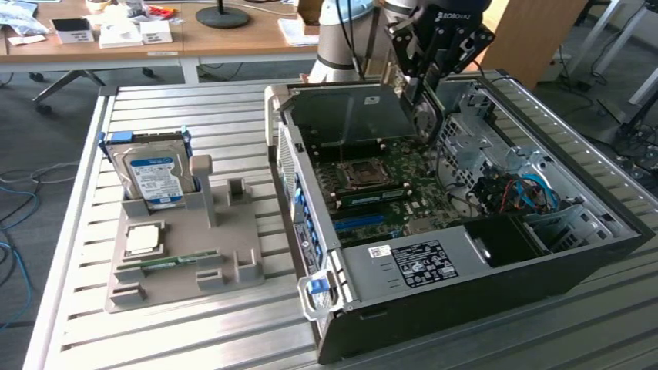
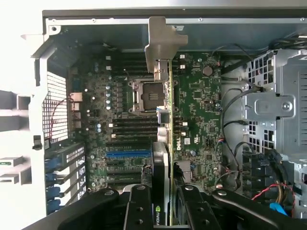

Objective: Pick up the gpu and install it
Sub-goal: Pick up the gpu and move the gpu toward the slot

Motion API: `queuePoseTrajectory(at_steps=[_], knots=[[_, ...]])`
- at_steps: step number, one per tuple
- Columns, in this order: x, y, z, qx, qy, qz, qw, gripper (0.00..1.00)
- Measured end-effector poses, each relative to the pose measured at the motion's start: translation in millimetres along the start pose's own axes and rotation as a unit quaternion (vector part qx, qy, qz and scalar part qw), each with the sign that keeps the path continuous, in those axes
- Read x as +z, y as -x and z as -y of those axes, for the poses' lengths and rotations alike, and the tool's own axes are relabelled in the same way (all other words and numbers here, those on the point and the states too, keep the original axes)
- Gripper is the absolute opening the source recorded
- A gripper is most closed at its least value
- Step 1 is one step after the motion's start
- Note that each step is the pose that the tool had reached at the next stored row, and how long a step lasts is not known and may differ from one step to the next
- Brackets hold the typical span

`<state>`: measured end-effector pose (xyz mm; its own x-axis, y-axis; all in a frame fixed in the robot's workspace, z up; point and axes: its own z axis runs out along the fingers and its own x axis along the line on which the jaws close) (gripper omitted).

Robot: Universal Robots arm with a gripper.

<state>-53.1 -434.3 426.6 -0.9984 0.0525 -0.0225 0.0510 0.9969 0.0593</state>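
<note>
Inspector: Background first. Wooden desks stand at the back. In front of them a slatted metal surface carries an open computer case lying on its side. State of the jaws?

Recorder: Closed on the gpu. One jaw presses each flat face and the card fills the gap between them, so they stand narrow rather than fully together.

Inspector: Position of the card relative to the jaws?

Recorder: Between them, held edge-on. It extends out past the jaws, with the black cooler nearest the grip and the green board edge alongside. The silver end bracket is at the far end, well clear of the jaws.

Inspector: What lies under the jaws?

Recorder: The motherboard, inside the case. The jaws hang over the open side of the case, near its rear wall, with the card below them. The processor socket sits on the board just beside the card's line. Whether the card's lower edge touches the board, I cannot tell.

Inspector: Anything away from the jaws?

Recorder: Outside the case, well apart from the jaws toward the exterior view's left, a grey holder stands on the surface. It bears an upright hard drive with a blue label, a processor chip and a narrow memory stick. None of these touches the jaws.
</note>
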Motion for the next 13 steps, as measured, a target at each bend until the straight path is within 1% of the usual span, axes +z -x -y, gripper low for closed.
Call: queuePoseTrajectory(at_steps=[13], knots=[[0.5,19.0,-1.1,0.000,0.0000,0.0000,1.0000,0.27]])
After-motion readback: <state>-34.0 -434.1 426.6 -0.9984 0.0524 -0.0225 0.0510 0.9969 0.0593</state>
